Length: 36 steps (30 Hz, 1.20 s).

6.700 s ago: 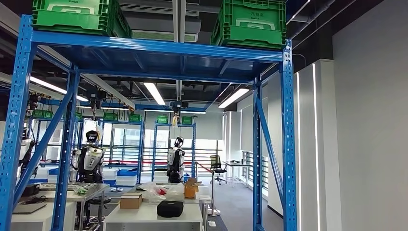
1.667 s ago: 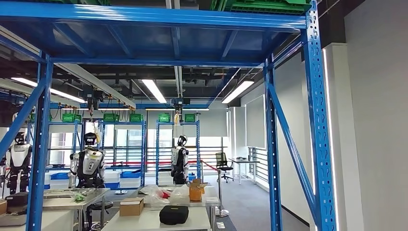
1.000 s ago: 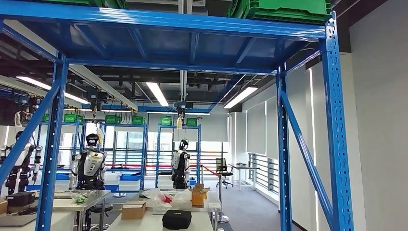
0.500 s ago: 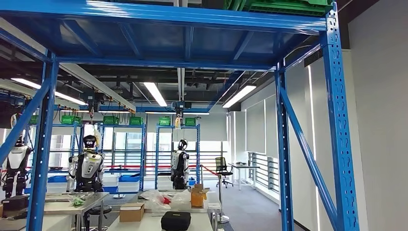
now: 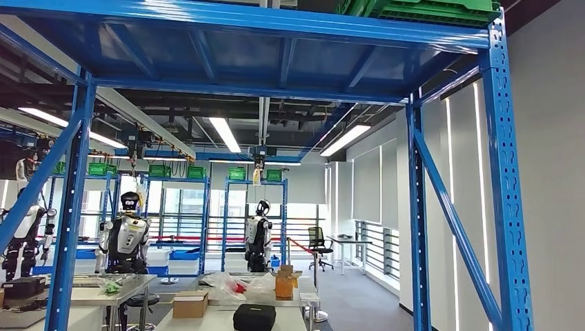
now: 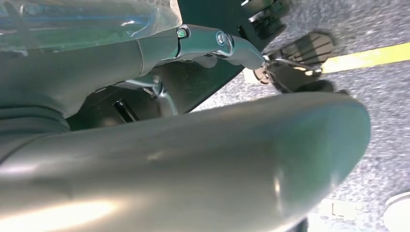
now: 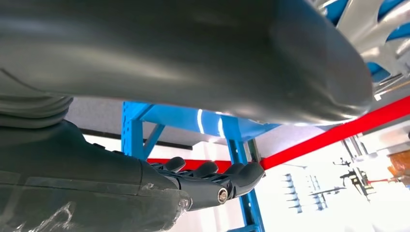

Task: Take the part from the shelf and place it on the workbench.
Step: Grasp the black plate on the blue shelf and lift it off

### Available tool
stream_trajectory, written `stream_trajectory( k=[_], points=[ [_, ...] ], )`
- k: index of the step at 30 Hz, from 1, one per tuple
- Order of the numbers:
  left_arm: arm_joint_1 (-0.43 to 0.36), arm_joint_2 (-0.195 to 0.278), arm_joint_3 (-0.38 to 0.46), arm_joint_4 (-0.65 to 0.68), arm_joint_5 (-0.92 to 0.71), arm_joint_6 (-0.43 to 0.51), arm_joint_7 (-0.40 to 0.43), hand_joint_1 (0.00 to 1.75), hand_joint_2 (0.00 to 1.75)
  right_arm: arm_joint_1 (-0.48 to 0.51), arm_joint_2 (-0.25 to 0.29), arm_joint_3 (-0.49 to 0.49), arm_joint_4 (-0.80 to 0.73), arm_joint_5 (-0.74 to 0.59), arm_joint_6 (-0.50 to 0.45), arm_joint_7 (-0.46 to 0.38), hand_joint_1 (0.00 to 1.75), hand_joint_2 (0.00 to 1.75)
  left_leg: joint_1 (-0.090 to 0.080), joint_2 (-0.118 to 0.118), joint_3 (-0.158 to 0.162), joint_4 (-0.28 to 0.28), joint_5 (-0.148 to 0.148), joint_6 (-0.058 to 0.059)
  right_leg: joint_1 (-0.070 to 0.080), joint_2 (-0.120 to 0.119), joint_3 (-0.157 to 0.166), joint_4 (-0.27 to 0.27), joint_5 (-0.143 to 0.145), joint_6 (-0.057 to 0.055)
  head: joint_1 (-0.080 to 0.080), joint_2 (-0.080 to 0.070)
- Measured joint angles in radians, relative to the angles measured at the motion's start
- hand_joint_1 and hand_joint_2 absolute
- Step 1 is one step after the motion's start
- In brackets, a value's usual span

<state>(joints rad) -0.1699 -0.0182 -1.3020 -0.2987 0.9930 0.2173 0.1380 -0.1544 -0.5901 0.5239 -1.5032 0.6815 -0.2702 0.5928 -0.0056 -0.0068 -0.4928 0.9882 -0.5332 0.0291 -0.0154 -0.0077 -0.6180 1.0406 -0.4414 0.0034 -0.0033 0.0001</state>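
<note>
A tall blue steel shelf frame (image 5: 507, 207) stands close in front of me in the head view, its top deck (image 5: 262, 21) overhead. The bottom edge of a green crate (image 5: 428, 8) sits on that deck at the right. My left hand (image 6: 183, 150) hangs over grey floor in the left wrist view, its dark fingers (image 6: 232, 46) stretched out and holding nothing. My right hand (image 7: 183, 63) is raised near a blue shelf post (image 7: 131, 130), its fingers (image 7: 212, 181) also straight with nothing in them.
Beyond the frame stand white tables with a cardboard box (image 5: 190, 303) and a black bag (image 5: 254, 317). Three other humanoid robots (image 5: 126, 238) (image 5: 259, 234) stand further back among more blue racks. A white wall (image 5: 552, 172) runs along the right. A yellow floor line (image 6: 367, 57) passes under my left hand.
The camera has moved: the shelf frame looks larger, its right post has slid right, and the green crates on top have mostly left the picture.
</note>
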Motion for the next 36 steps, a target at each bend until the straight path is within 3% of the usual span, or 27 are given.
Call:
stream_trajectory(
  k=[2,5,7,9,10,11,12,14,16,19,21,22,24,25,26,27,29,30,32,34,36],
  points=[
    [0.000,0.000,0.000,0.000,0.000,0.000,0.000,0.00,0.00,0.000,0.000,-0.001,-0.001,0.000,-0.001,0.000,0.00,0.00,-0.002,0.002,0.001,-0.002,-0.009,-0.011,0.005,0.001,0.015,-0.028,-0.009,-0.009,0.002,0.000],
    [0.000,0.002,0.000,0.000,0.000,0.000,0.000,0.00,0.00,0.000,0.000,-0.003,-0.002,0.000,-0.002,0.000,0.00,0.00,-0.001,0.004,0.006,0.011,-0.029,-0.028,-0.001,0.004,0.024,-0.037,-0.015,-0.025,0.004,0.000],
    [-0.001,0.003,0.000,0.000,0.000,0.001,-0.003,0.00,0.00,0.001,0.000,-0.004,-0.003,0.000,-0.003,0.000,0.00,0.00,0.002,0.004,-0.035,0.104,-0.078,-0.040,-0.005,0.003,0.033,-0.041,-0.019,-0.033,0.007,0.000],
    [-0.002,0.002,0.001,0.000,-0.001,0.002,-0.007,0.00,0.00,0.002,0.000,-0.003,-0.003,0.000,-0.003,0.000,0.00,0.00,0.005,0.004,-0.108,0.239,-0.129,-0.048,-0.004,0.001,0.039,-0.040,-0.026,-0.037,0.011,0.000],
    [-0.004,0.001,0.001,0.000,-0.002,0.003,-0.008,0.00,0.00,0.003,0.001,-0.002,-0.003,0.000,-0.003,0.000,0.00,0.00,0.006,0.004,-0.132,0.277,-0.131,-0.049,-0.004,0.001,0.042,-0.039,-0.030,-0.037,0.012,0.000],
    [-0.004,0.001,0.002,0.000,-0.001,0.003,-0.008,0.00,0.00,0.003,0.001,-0.002,-0.003,0.000,-0.003,0.000,0.00,0.00,0.006,0.004,-0.139,0.278,-0.111,-0.049,-0.003,0.002,0.047,-0.039,-0.034,-0.037,0.013,0.000],
    [-0.004,0.000,0.002,0.000,-0.001,0.003,-0.007,0.00,0.00,0.004,0.001,-0.002,-0.003,-0.001,-0.003,0.000,0.00,0.00,0.005,0.004,-0.128,0.239,-0.072,-0.045,-0.003,0.003,0.053,-0.038,-0.039,-0.036,0.013,0.000],
    [-0.003,0.001,0.002,0.000,0.000,0.003,-0.003,0.00,0.00,0.004,0.001,-0.002,-0.003,-0.001,-0.003,0.000,0.00,0.00,0.002,0.003,-0.084,0.111,0.013,-0.032,-0.001,0.004,0.066,-0.037,-0.048,-0.032,0.014,0.000],
    [-0.001,0.002,0.002,0.000,0.000,0.003,0.000,0.00,0.00,0.005,0.002,-0.002,-0.003,-0.002,-0.004,0.000,0.00,0.00,-0.004,0.002,-0.055,0.029,0.042,-0.017,0.000,0.006,0.069,-0.037,-0.053,-0.022,0.013,0.001],
    [-0.001,0.001,0.002,0.000,0.000,0.004,-0.001,0.00,0.00,0.005,0.002,-0.002,-0.004,-0.005,-0.006,0.000,0.00,0.00,-0.005,0.001,-0.045,0.006,0.035,-0.003,0.000,0.004,0.069,-0.043,-0.054,-0.004,0.012,0.001],
    [-0.001,0.000,0.002,0.000,0.000,0.003,-0.002,0.00,0.00,0.003,0.001,-0.006,-0.006,-0.005,-0.007,0.000,0.00,0.00,0.001,0.001,-0.028,-0.010,0.039,0.005,0.002,0.000,0.064,-0.021,-0.071,0.006,0.010,0.000],
    [0.000,0.000,0.002,0.000,0.000,0.003,-0.002,0.00,0.00,0.002,0.000,-0.007,-0.006,-0.005,-0.007,0.000,0.00,0.00,0.004,0.002,-0.020,-0.016,0.040,0.007,0.003,-0.001,0.044,0.020,-0.091,0.009,0.008,0.000],
    [0.000,0.000,0.002,0.000,0.000,0.004,-0.002,0.00,0.00,0.005,0.000,-0.007,-0.006,-0.006,-0.007,0.000,0.00,0.00,0.005,0.002,-0.016,-0.018,0.037,0.011,0.001,0.000,-0.029,0.149,-0.137,0.013,0.003,0.000],
    [0.000,0.000,0.002,0.000,0.000,0.004,-0.002,0.00,0.00,0.008,0.000,-0.006,-0.006,-0.006,-0.007,0.000,0.00,0.00,0.004,0.002,-0.015,-0.018,0.035,0.012,0.000,0.000,-0.063,0.199,-0.145,0.014,0.001,0.000],
    [0.000,0.000,0.002,0.000,0.000,0.004,-0.002,0.00,0.00,0.010,0.000,-0.006,-0.006,-0.007,-0.007,0.000,0.00,0.00,0.004,0.001,-0.012,-0.018,0.031,0.013,0.000,0.000,-0.081,0.216,-0.133,0.014,0.000,0.000],
    [0.000,-0.001,0.002,0.000,0.000,0.004,-0.002,0.00,0.00,0.011,0.000,-0.006,-0.005,-0.007,-0.007,0.000,0.00,0.00,0.004,0.001,-0.007,-0.017,0.027,0.012,0.000,0.000,-0.080,0.195,-0.102,0.013,-0.001,0.000],
    [0.000,-0.001,0.002,0.000,0.000,0.003,-0.001,0.00,0.00,0.011,0.000,-0.007,-0.005,-0.007,-0.007,0.000,0.00,0.00,0.003,-0.001,0.006,-0.016,0.014,0.006,0.001,-0.001,-0.034,0.075,-0.022,0.008,-0.001,0.000],
    [0.000,-0.001,0.002,0.000,0.000,0.003,-0.002,0.00,0.00,0.011,0.000,-0.007,-0.005,-0.007,-0.007,0.000,0.00,0.00,0.001,-0.001,0.009,-0.014,0.007,0.002,0.002,-0.001,-0.009,0.017,0.000,0.004,-0.001,0.000],
    [0.000,0.000,0.002,0.000,0.000,0.002,-0.002,0.00,0.00,0.011,0.001,-0.008,-0.005,-0.008,-0.008,0.000,0.00,0.00,-0.002,0.000,0.009,-0.013,-0.004,-0.009,0.005,0.000,0.015,-0.033,0.000,-0.007,0.001,0.000],
    [0.000,0.001,0.001,0.000,0.000,0.002,-0.002,0.00,0.00,0.011,0.001,-0.010,-0.006,-0.009,-0.008,0.000,0.00,0.00,-0.003,0.002,0.014,-0.013,-0.012,-0.019,0.004,0.002,0.020,-0.037,-0.008,-0.018,0.002,0.000],
    [-0.001,0.002,0.001,0.000,0.000,0.002,-0.002,0.00,0.00,0.011,0.001,-0.011,-0.007,-0.009,-0.008,0.000,0.00,0.00,-0.002,0.002,0.006,0.023,-0.037,-0.030,0.000,0.002,0.027,-0.040,-0.013,-0.029,0.004,0.000]
  ],
)
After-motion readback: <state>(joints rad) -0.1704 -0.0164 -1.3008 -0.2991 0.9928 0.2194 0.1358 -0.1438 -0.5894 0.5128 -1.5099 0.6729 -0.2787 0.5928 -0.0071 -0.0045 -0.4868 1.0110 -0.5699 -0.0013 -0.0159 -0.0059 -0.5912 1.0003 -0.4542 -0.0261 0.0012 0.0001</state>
